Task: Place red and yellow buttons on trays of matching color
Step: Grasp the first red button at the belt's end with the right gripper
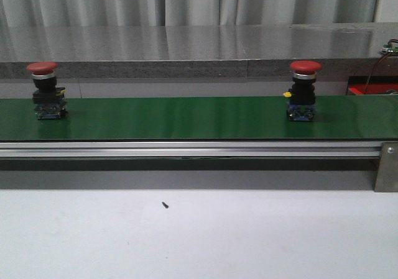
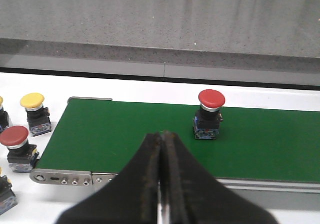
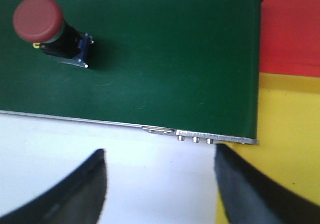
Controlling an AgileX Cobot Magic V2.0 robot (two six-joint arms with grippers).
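Observation:
Two red buttons stand on the green conveyor belt (image 1: 186,117), one at the left (image 1: 45,89) and one at the right (image 1: 305,89). Neither gripper shows in the front view. In the left wrist view my left gripper (image 2: 162,134) is shut and empty, over the belt's near edge, with the left red button (image 2: 210,114) beyond it and apart. In the right wrist view my right gripper (image 3: 160,156) is open and empty over the white table, with the right red button (image 3: 42,24) on the belt beyond. A red tray (image 3: 290,29) and a yellow tray (image 3: 290,149) lie past the belt's end.
Beside the belt's left end a yellow button (image 2: 32,112), a red button (image 2: 17,146) and others cut off by the picture's edge stand on the white table. A grey ledge (image 1: 186,43) runs behind the belt. An aluminium rail (image 1: 186,148) borders its front.

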